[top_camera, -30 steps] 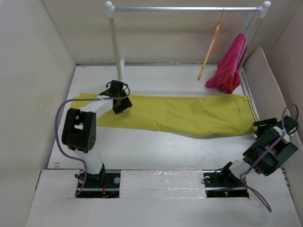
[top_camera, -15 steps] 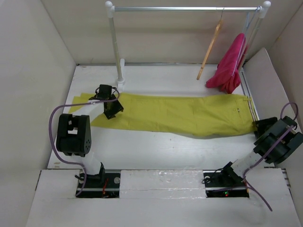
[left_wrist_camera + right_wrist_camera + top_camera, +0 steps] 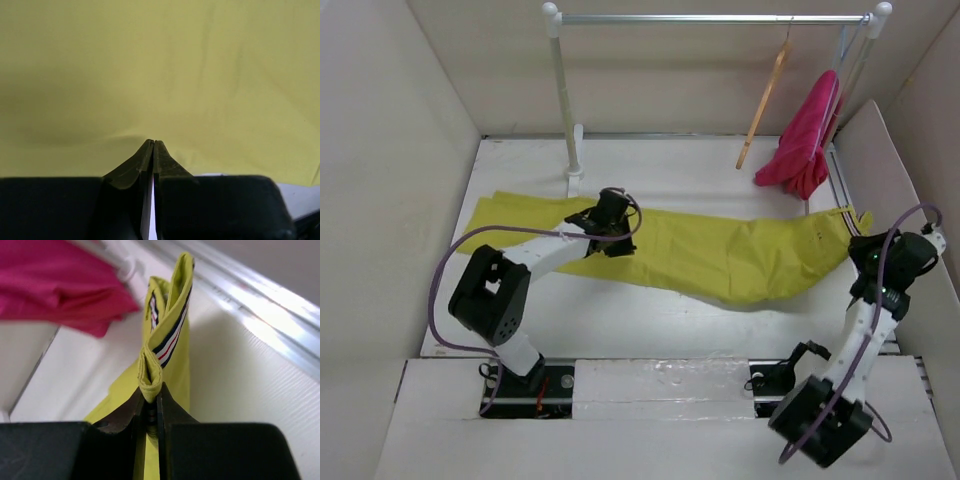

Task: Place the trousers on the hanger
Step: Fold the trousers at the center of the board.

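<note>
- The trousers [image 3: 740,255] lie lengthwise across the white counter [image 3: 650,320]. Their leg ends are at 9 o'clock and their waist at 3 o'clock.
- The left tool [image 3: 610,225] is at about 10 o'clock of the counter's middle, on the leg part. The clothes rail's [image 3: 710,18] left post stands just behind it at 11 o'clock.
- Only the left wrist view shows this tool [image 3: 152,142] clenched. Its tips press into the yellow cloth [image 3: 150,65], which puckers there. Whether any fold is caught cannot be told.
- The wooden hanger [image 3: 763,105] hangs empty from the rail at 1 o'clock, well apart from the trousers.
- A pink garment [image 3: 805,140] hangs beside the hanger at 2 o'clock, its lower end near the waist.
- The right tool [image 3: 865,252] is at the waist end, at 3 o'clock.
- The right wrist view shows what the overhead view hides. This tool [image 3: 151,390] grasps a folded edge of the waistband [image 3: 170,325], which stands upright with its striped lining showing. The pink garment [image 3: 50,285] is at 10 o'clock.
</note>
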